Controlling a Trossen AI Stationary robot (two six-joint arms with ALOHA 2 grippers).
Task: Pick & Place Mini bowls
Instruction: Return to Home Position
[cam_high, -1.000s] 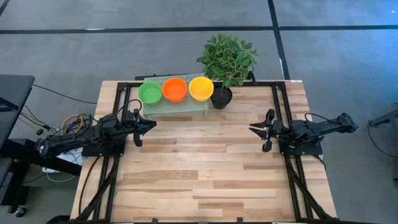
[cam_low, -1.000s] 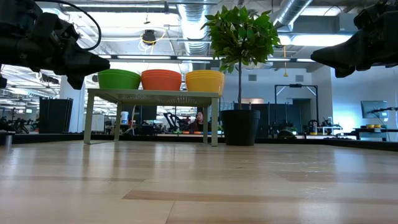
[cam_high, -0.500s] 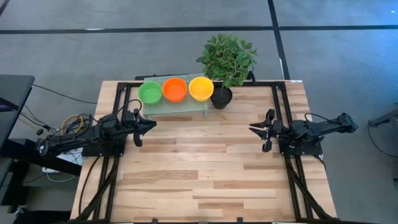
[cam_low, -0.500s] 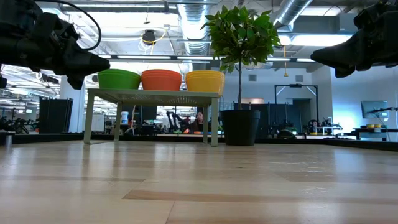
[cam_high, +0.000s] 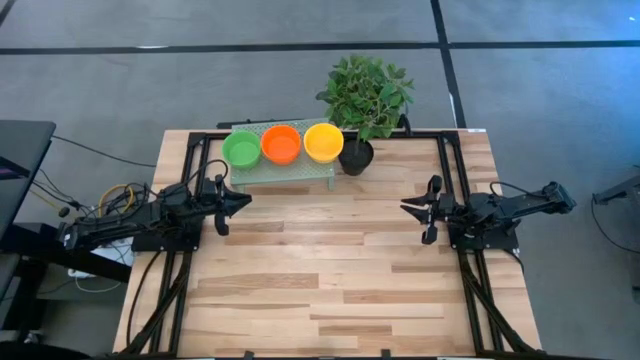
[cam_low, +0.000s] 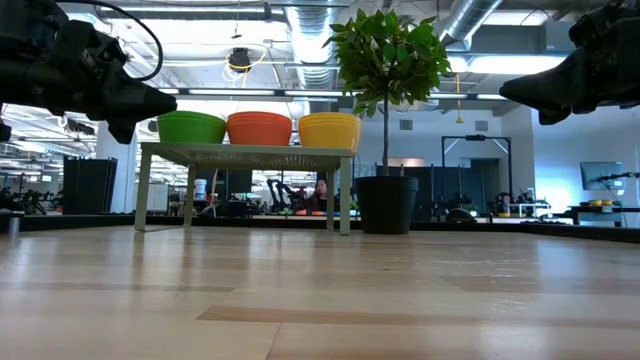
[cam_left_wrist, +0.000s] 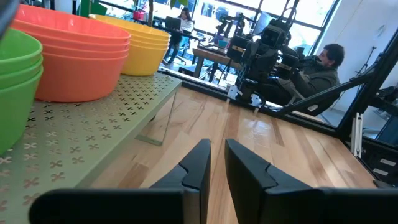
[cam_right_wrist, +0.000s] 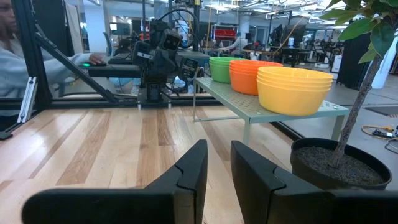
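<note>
The wooden bench (cam_high: 330, 270) carries everything. The left arm (cam_high: 130, 222) lies low along the bench edge on the left-arm side of the shelf. The right arm (cam_high: 500, 212) lies along the opposite edge, well apart from the shelf. A leafy plant (cam_high: 368, 95) in a black pot (cam_high: 355, 157) stands just beside the shelf's right-arm end. The pale green perforated shelf (cam_high: 285, 173) stands at the bench's far edge. On the shelf the mini bowls sit in three stacks in a row: green (cam_high: 241, 149) nearest the left arm, orange (cam_high: 281, 144) in the middle, yellow (cam_high: 323, 142) nearest the pot.

The left claw (cam_high: 240, 200) hovers near the shelf's green end, fingers (cam_left_wrist: 198, 163) drawn almost together, pinching nothing. The right claw (cam_high: 408, 208) points toward the shelf from well apart, likewise nearly pressed together and empty.
</note>
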